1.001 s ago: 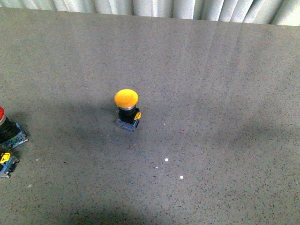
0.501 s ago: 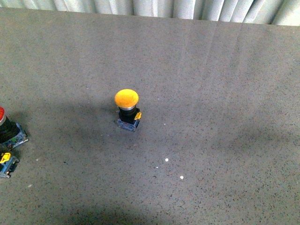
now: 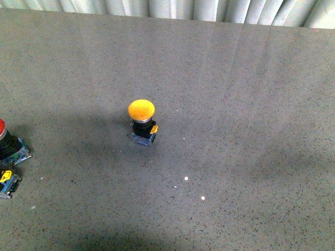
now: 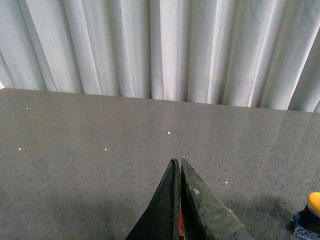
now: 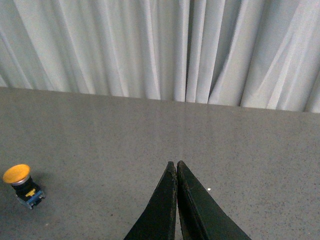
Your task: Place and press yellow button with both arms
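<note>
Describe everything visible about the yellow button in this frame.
The yellow button has a domed, matte yellow cap on a short black cylindrical body, over a bluish square base with a small yellow tab. It stands upright on the grey speckled table, near the middle. Nothing touches it; neither gripper is near it.

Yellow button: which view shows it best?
The front view: the yellow button stands whole and upright mid-table, cap, body and base visible. The right wrist view shows it whole but small at the edge; the left wrist view crops it at the corner.
</note>
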`<move>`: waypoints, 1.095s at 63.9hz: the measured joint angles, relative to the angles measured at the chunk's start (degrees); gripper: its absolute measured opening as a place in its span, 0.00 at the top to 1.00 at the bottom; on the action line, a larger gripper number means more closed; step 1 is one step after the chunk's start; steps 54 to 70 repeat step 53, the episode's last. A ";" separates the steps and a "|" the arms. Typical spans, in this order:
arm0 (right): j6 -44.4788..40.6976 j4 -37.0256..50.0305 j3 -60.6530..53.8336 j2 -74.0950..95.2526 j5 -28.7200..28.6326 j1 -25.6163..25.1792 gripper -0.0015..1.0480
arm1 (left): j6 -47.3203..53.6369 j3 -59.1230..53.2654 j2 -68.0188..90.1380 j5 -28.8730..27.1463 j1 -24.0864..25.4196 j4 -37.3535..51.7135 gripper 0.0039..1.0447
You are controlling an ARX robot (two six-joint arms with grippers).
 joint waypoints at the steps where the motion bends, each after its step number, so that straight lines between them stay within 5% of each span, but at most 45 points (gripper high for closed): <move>1: 0.02 0.00 0.00 -0.02 0.00 0.00 0.99 | 0.00 0.00 0.00 0.00 0.00 0.00 0.99; 36: -0.09 0.00 0.00 -0.04 0.00 0.02 0.09 | 0.04 0.00 0.00 0.00 0.00 0.00 0.07; 70: -0.09 0.00 0.00 -0.04 0.00 0.00 0.09 | 0.00 0.00 0.00 0.00 0.00 0.00 0.09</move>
